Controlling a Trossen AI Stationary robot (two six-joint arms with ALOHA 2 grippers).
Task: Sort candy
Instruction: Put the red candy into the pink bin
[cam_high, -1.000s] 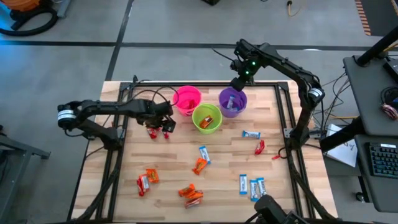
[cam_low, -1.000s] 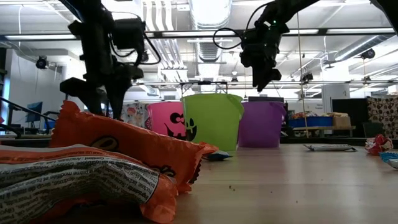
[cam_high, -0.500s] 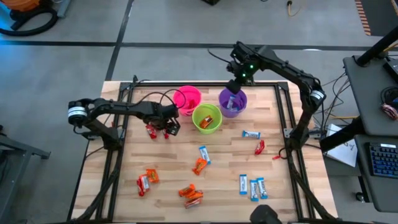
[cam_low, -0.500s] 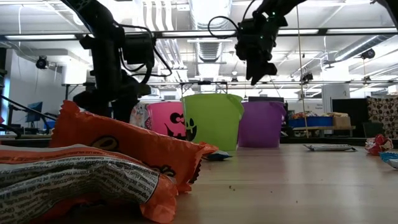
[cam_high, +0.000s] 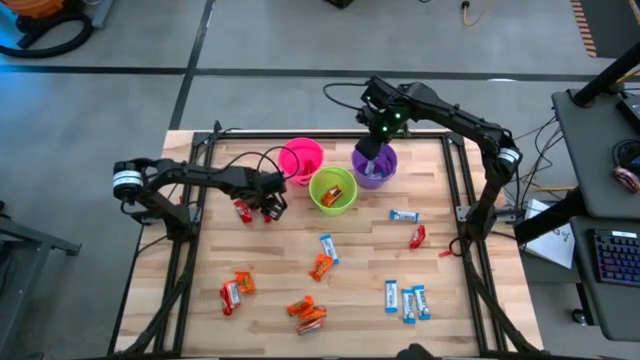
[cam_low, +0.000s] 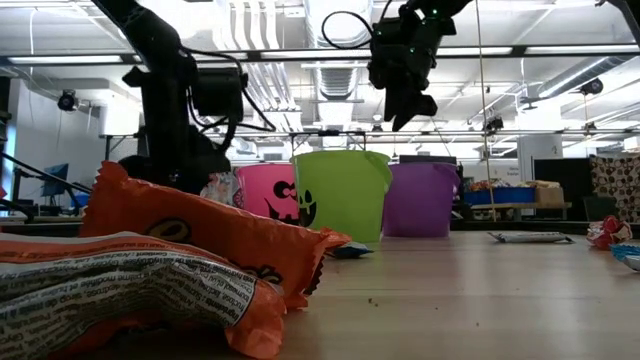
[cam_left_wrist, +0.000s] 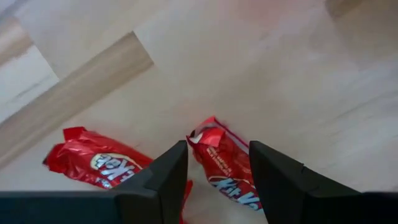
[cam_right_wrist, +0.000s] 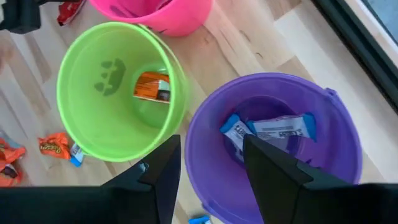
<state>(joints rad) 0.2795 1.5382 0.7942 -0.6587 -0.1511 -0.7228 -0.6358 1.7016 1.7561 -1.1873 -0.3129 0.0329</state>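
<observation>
On the left part of the wooden tabletop (cam_high: 360, 250), the left end effector (cam_high: 268, 205) is low over two red candies (cam_high: 243, 211). In the left wrist view one red candy (cam_left_wrist: 227, 165) lies between its two fingers (cam_left_wrist: 163, 177), which stand apart on each side of the wrapper and do not yet press it; the second red candy (cam_left_wrist: 93, 160) lies just beside, outside the fingers. Near the back edge three cups stand close together: the pink cup (cam_high: 301, 160), then the green cup (cam_high: 332, 190) with an orange candy (cam_right_wrist: 152, 86) inside, then the purple cup (cam_high: 374, 165) with blue-and-white candies (cam_right_wrist: 273, 129) inside. The right end effector (cam_high: 372, 132) hangs above the purple cup, its fingers (cam_right_wrist: 160, 171) apart and holding nothing. The other candies are spread on the front half of the tabletop (orange and red ones (cam_high: 236, 288) more to the left, orange ones (cam_high: 306, 313) in the middle, blue-and-white ones (cam_high: 405, 299) more to the right), and one red candy (cam_high: 417, 237) lies near the right side.
</observation>
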